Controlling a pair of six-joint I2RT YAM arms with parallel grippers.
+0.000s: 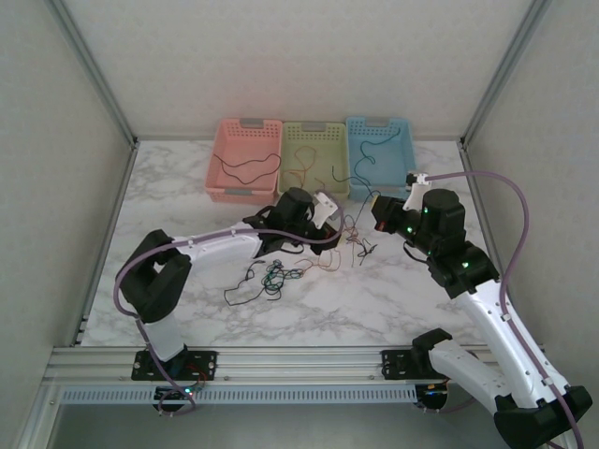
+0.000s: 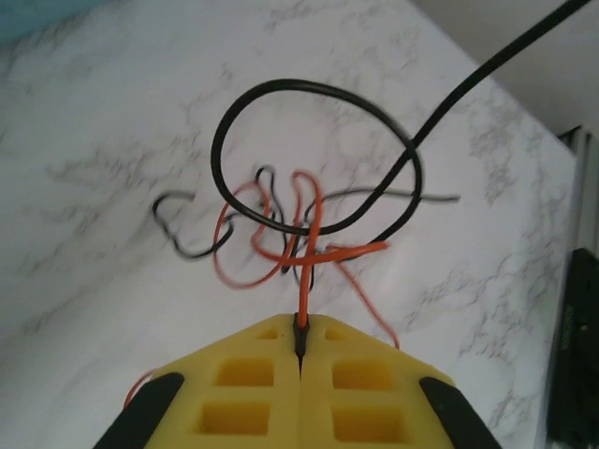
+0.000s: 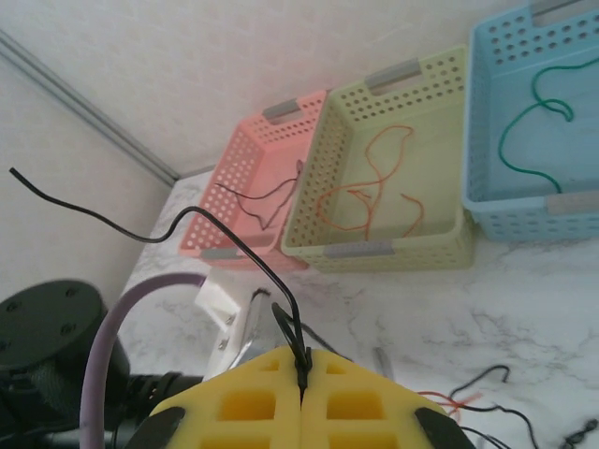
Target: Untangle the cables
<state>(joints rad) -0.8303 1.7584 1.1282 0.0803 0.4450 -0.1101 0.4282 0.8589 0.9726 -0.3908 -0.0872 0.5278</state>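
Cables (image 1: 356,238) sit knotted mid-table, just in front of the baskets (image 1: 301,124). The left gripper (image 2: 299,341) is pinched tight on an orange cable (image 2: 303,299), and the right gripper (image 3: 301,369) is clamped on a black cable (image 3: 239,249).

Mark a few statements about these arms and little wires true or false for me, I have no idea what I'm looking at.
1. The left gripper is shut on an orange cable. True.
2. The right gripper is open and holds nothing. False: it is shut on a black cable.
3. The blue basket holds a green cable. True.
4. The green basket holds black wires. False: it holds orange wires.
5. Every wire is already in a basket. False: a tangle of wires lies on the table.
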